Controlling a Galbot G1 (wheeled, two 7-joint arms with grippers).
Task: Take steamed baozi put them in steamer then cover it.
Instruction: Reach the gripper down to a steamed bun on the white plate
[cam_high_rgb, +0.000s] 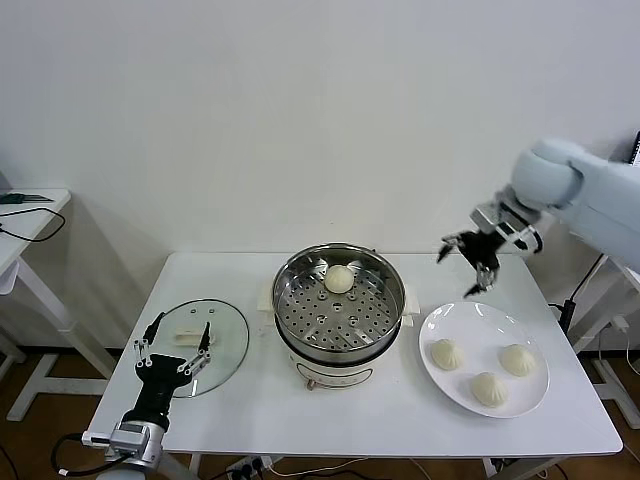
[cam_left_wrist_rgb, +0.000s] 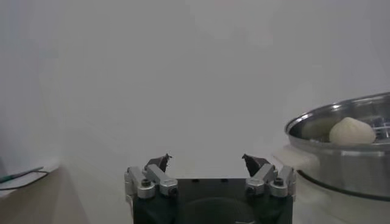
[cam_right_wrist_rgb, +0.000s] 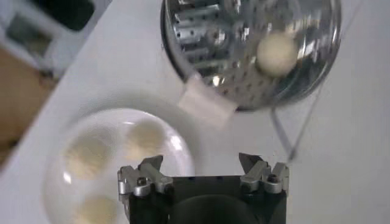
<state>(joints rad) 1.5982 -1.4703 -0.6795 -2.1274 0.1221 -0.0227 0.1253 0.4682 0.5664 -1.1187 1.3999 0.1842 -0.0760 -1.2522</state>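
Observation:
The steel steamer (cam_high_rgb: 385, 280) stands mid-table with one baozi (cam_high_rgb: 339, 279) on its perforated tray; both also show in the right wrist view, the steamer (cam_right_wrist_rgb: 201, 36) and the baozi (cam_right_wrist_rgb: 276, 53), and in the left wrist view (cam_left_wrist_rgb: 351, 131). Three baozi (cam_high_rgb: 445, 353) (cam_high_rgb: 517, 359) (cam_high_rgb: 490, 388) lie on the white plate (cam_high_rgb: 480, 320). The glass cover (cam_high_rgb: 232, 340) with its white handle lies flat at the table's left. My right gripper (cam_high_rgb: 470, 265) is open and empty in the air between the steamer and the plate. My left gripper (cam_high_rgb: 175, 345) is open and empty at the table's front left, by the cover.
A side table (cam_high_rgb: 30, 215) with cables stands at the far left. The table's right edge lies just beyond the plate. White wall behind.

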